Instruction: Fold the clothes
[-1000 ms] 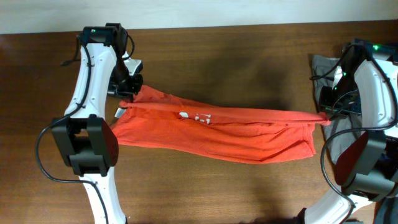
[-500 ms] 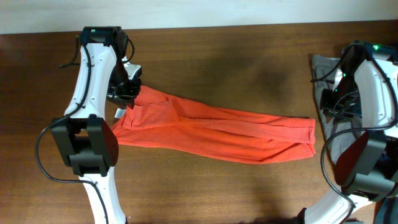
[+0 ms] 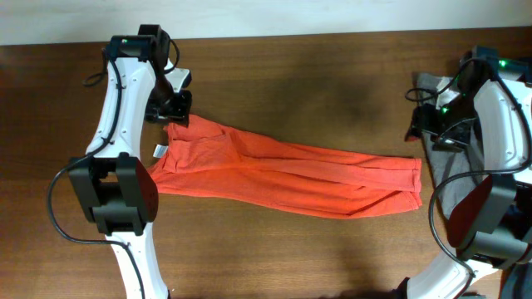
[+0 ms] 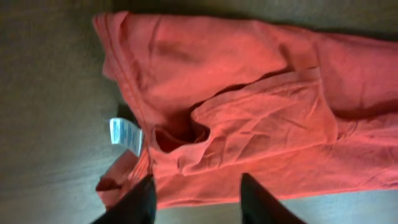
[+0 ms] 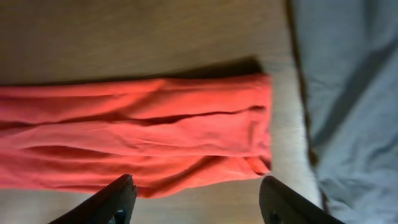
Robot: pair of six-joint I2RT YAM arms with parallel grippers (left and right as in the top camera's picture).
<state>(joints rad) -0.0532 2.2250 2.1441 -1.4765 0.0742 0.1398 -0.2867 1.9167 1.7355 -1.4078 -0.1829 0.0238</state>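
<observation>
The overhead view is evenly and moderately lit from above and sharp throughout, with a broad soft dark patch on the wooden table (image 3: 332, 95) and a thin shadow under the lower edge of the orange-red T-shirt (image 3: 291, 170). Both wrist views are dimmer, softer and grainy: deep shadow fills the shirt's folds and runs along its far edge, and the grey cloth (image 5: 348, 93) looks pale and washed out. The fingers (image 4: 258, 199) of the left gripper (image 4: 198, 180) and the fingers (image 5: 286, 202) of the right gripper (image 5: 198, 180) show as dark, defocused shapes at the bottom edge.
</observation>
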